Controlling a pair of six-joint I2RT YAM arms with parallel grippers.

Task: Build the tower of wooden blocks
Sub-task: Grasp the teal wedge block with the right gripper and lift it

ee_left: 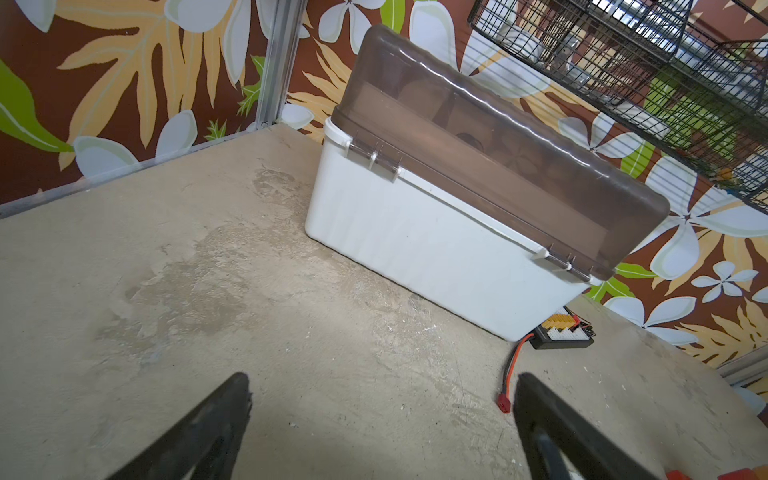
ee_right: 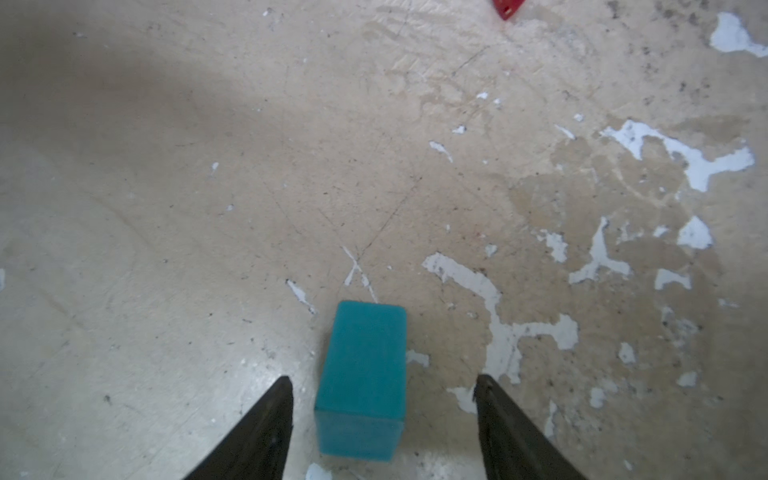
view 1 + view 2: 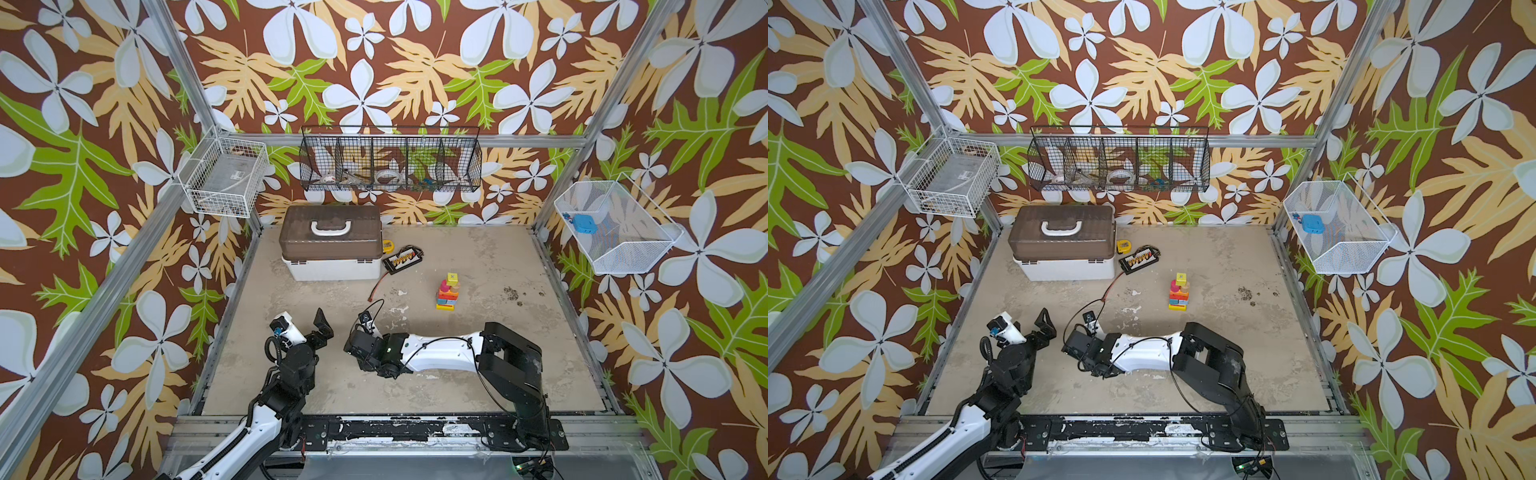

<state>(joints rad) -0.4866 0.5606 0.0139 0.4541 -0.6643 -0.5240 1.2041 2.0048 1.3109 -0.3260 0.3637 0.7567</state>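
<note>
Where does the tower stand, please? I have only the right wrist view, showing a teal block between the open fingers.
Observer: In both top views the tower stands on the table, right of the right hand and farther back.
Operator: What tops it, please?
Observer: A yellow cube.
Operator: Is the left hand free?
Observer: Yes, the left hand is open and empty, facing the white case.

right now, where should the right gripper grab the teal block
Take the teal block by its two long side faces, coming down from above. It lies flat on the table, lengthwise between the right gripper's open fingers, and its narrow width fits their gap.
</note>
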